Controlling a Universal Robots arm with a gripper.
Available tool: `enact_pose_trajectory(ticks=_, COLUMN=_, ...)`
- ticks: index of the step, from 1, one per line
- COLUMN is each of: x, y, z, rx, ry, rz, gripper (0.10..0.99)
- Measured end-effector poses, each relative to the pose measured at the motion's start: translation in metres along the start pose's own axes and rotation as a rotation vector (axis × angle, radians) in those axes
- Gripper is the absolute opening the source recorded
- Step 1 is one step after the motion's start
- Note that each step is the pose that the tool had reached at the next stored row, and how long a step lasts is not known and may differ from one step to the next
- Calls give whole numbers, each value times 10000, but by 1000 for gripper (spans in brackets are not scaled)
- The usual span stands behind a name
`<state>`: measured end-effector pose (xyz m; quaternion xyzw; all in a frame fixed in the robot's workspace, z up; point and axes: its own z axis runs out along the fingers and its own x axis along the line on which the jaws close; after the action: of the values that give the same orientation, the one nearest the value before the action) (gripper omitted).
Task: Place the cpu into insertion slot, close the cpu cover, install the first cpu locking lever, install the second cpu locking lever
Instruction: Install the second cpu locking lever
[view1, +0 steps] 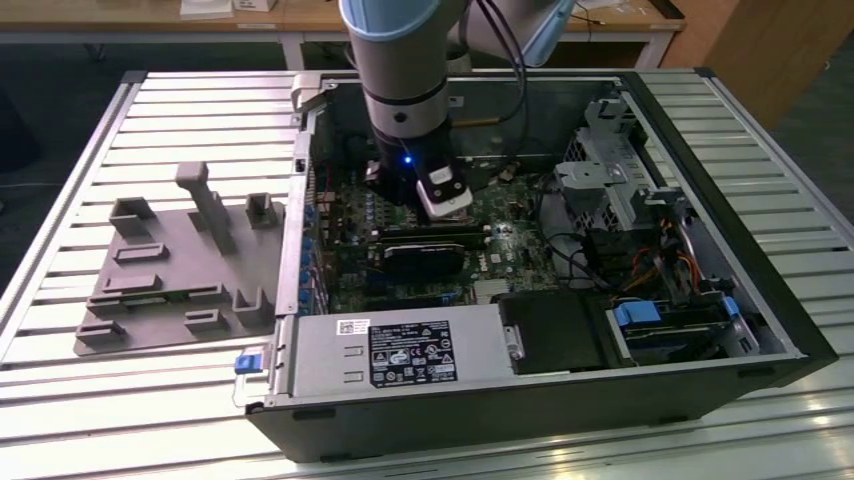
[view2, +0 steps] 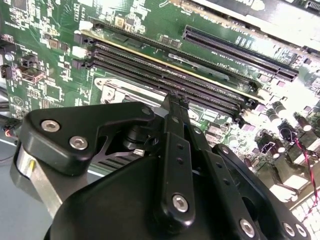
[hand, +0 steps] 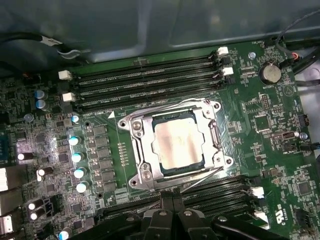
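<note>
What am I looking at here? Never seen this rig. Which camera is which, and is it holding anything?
It is one robot arm reaching down into an open computer case that lies on a slatted table. The exterior view is shot from off the arm. The two wrist views ride on the arm itself, looking down at the green motherboard.

In the first wrist view, the cpu sits in the insertion slot, with the cpu cover down around it.

The gripper hangs just above the board near the long memory slots. Nothing shows in it. A grey parts tray lies beside the case.
</note>
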<state>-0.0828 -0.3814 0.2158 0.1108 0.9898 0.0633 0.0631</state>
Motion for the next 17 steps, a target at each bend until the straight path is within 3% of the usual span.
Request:
enact_pose_trajectory(ticks=5, x=10, y=-58, z=11, rx=-487, ry=108, rz=64, gripper=102)
enact_pose_trajectory(ticks=9, x=4, y=-116, z=23, rx=-683, ry=151, rz=85, gripper=102)
enact_pose_trajectory(ticks=10, x=2, y=-144, z=23, rx=-775, ry=172, rz=96, gripper=102)
enact_pose_trajectory(ticks=15, x=-6, y=-202, z=26, rx=-953, ry=211, rz=109, gripper=102)
enact_pose_trajectory(ticks=17, x=2, y=-211, z=32, rx=-1075, ry=239, rz=125, gripper=102)
